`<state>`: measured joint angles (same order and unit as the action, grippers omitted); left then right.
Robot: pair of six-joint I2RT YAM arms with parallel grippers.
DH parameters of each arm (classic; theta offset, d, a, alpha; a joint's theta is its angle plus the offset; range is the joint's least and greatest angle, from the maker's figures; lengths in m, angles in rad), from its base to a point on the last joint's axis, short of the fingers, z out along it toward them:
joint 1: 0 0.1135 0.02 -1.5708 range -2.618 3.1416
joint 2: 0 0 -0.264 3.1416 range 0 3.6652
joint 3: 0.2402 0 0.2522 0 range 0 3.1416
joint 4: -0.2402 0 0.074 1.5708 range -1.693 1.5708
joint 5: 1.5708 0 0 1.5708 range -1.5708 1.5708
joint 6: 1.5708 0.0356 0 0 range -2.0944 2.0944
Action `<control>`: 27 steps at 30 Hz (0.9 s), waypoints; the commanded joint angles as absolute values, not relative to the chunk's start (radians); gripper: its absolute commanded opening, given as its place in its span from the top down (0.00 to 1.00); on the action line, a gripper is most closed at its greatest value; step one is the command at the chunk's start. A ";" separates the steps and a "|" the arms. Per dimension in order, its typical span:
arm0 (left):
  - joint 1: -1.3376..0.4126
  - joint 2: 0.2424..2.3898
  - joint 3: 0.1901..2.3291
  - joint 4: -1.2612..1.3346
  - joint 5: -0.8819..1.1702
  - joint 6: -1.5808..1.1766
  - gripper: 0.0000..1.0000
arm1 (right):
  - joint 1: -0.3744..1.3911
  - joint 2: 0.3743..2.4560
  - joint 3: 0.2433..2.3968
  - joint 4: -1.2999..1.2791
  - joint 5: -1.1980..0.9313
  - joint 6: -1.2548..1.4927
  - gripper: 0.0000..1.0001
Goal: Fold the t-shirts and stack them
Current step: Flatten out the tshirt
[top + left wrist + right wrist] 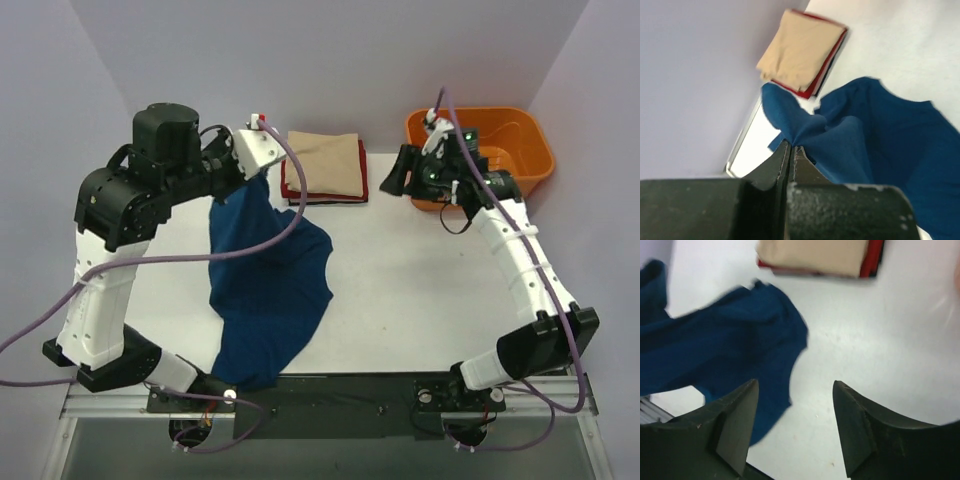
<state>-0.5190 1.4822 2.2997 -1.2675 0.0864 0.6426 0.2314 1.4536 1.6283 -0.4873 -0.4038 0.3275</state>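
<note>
The left gripper [790,147] is pinching the blue shirt [265,290] tight by one edge, holding it up above the worktop's [420,290] far-left corner, its bulk draping to the near edge. The right gripper [795,384] is hovering parted and empty by the far-right corner. Spreading for the fold seems in hand; next, the right is probably needing an opposite edge

The beige shirt [800,50] covers most of the red shirt [826,61], leaving only its edges showing.
</note>
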 commanded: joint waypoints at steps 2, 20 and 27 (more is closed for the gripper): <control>-0.595 1.370 2.410 -1.339 0.182 0.655 1.00 | 0.304 1.424 1.382 -0.457 -0.290 0.331 0.37; -0.351 0.851 1.292 -1.341 0.037 0.580 1.00 | 0.609 2.033 1.665 -0.431 -0.086 0.419 0.28; -0.341 0.790 1.186 -1.345 0.029 0.572 1.00 | 0.623 2.273 1.871 -0.517 -0.084 0.404 0.44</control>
